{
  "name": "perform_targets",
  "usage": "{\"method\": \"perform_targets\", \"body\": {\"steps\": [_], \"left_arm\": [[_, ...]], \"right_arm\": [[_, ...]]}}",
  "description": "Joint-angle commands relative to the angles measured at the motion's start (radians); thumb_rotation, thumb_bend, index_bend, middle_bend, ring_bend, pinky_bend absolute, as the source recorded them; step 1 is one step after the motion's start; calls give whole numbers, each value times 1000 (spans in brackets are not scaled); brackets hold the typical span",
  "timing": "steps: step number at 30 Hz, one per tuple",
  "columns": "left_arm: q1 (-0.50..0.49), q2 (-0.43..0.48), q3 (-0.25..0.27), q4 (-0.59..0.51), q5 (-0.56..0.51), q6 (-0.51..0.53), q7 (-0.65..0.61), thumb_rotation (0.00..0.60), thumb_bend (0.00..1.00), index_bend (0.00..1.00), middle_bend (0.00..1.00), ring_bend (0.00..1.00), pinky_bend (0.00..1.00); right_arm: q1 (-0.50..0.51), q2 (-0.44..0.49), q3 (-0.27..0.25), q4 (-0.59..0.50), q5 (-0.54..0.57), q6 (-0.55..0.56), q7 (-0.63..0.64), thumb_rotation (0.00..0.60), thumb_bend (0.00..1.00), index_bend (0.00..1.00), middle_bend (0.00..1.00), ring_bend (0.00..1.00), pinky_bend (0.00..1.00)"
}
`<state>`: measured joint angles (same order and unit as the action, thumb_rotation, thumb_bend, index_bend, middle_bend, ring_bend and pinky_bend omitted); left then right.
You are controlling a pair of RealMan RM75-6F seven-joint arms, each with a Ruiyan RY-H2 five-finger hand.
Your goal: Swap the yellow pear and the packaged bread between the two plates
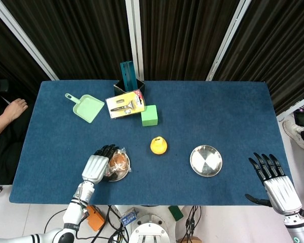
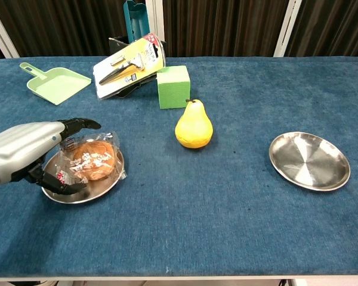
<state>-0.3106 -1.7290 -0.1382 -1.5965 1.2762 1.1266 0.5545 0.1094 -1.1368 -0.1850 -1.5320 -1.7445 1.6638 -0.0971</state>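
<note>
The yellow pear (image 1: 158, 146) (image 2: 194, 126) stands upright on the blue cloth between the two plates. The packaged bread (image 1: 118, 161) (image 2: 92, 160) lies on the left steel plate (image 1: 121, 175) (image 2: 83, 193). My left hand (image 1: 97, 166) (image 2: 25, 151) hovers over the left part of that plate, fingers spread around the bread's left side, nothing gripped. The right steel plate (image 1: 206, 160) (image 2: 309, 160) is empty. My right hand (image 1: 274, 183) is above the table's lower right corner, fingers apart, seen only in the head view.
At the back stand a green block (image 1: 149, 115) (image 2: 173, 86), a packaged tool (image 1: 125, 104) (image 2: 130, 64) leaning on a dark holder (image 1: 128, 80), and a green dustpan (image 1: 86, 107) (image 2: 52, 83). A person's hand (image 1: 14, 108) rests by the table's left edge.
</note>
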Motion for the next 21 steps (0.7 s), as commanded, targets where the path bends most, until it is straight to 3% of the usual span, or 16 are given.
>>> {"method": "perform_targets", "body": {"steps": [1,4,6,14,21], "left_arm": [[-7,-21,-7,16,3,35,-1,600,243,285,258,269,404],[-12,-45,-8,35,41,81,-19,600,330,391,383,379,483],[-19,-58,-11,33,70,105,-35,600,359,417,411,398,499],[-76,-111,-12,-29,120,119,38,600,355,434,425,405,504],[-166,-300,1,28,106,52,185,600,334,434,423,404,504]], "right_arm": [[-3,4,6,-4,-3,-8,2,444,156,0,0,0,0],[-7,6,14,-7,-4,-18,3,445,156,0,0,0,0],[-9,7,19,-10,-3,-28,2,445,156,0,0,0,0],[-12,16,40,-20,1,-55,14,446,156,0,0,0,0],[-4,30,55,-27,9,-92,38,448,156,0,0,0,0]]}}
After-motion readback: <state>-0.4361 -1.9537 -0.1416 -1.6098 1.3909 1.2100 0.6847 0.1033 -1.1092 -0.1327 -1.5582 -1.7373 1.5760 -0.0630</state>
